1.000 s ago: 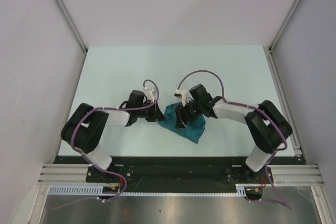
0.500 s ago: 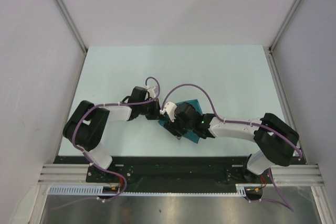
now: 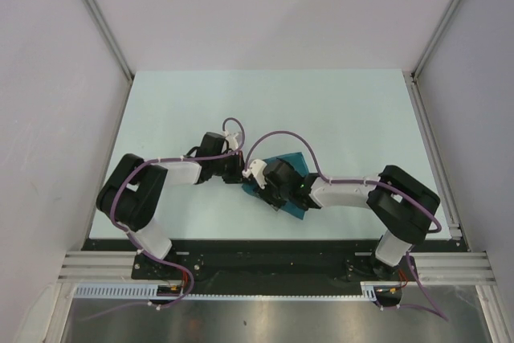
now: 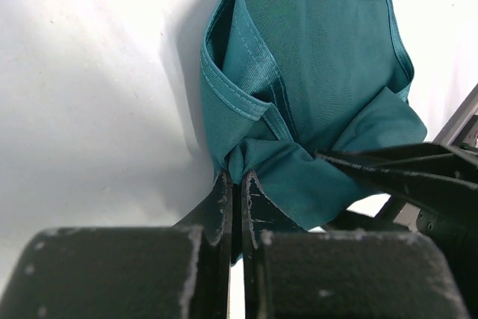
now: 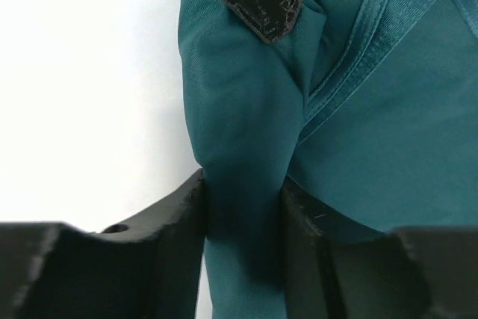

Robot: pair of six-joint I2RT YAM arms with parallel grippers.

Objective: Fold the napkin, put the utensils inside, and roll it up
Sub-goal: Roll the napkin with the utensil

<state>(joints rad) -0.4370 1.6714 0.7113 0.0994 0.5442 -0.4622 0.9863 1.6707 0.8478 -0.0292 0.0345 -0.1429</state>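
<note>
Right wrist: teal napkin [image 5: 373,132] fold inside the right gripper [image 5: 243,184].

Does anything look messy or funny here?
Not really. The napkin is folded and mostly smooth, with one edge being rolled up, and the left tool is pinching the end of the roll while the right tool is closing around it further along.

Bright, even light from overhead; bench [image 3: 337,110] almost blown-out white in both wrist views; soft shadow left of napkin [image 4: 321,72] in left wrist view; near jaws dark and blurred; cloth weave sharp; mild glare on steel strip [image 3: 265,319].
</note>
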